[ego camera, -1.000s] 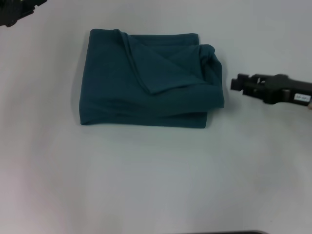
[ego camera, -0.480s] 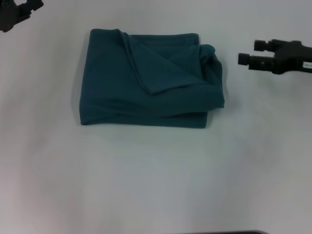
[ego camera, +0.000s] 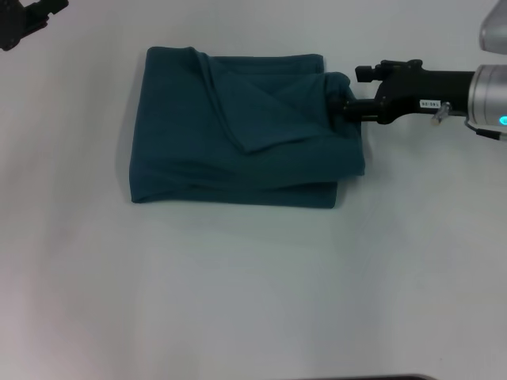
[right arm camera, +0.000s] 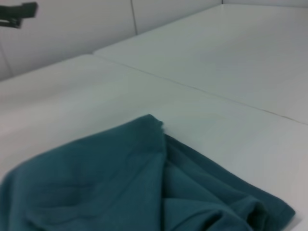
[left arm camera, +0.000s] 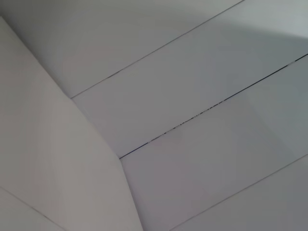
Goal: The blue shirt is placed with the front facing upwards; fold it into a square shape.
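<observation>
Overhead only: right pincer (ego camera: 342,105) against blue shirt (ego camera: 238,131).

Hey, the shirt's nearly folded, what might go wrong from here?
The right tool is at the bunched lump on the right edge of the blue shirt; a push there might skew the fold, a pull might undo it. The loose diagonal flap on top looks likely to shift. The left tool sits far off, so nothing pins the cloth.

Soft matt cloth of the blue shirt (ego camera: 238,127) on a smooth, seemingly matt white table (ego camera: 253,293).
</observation>
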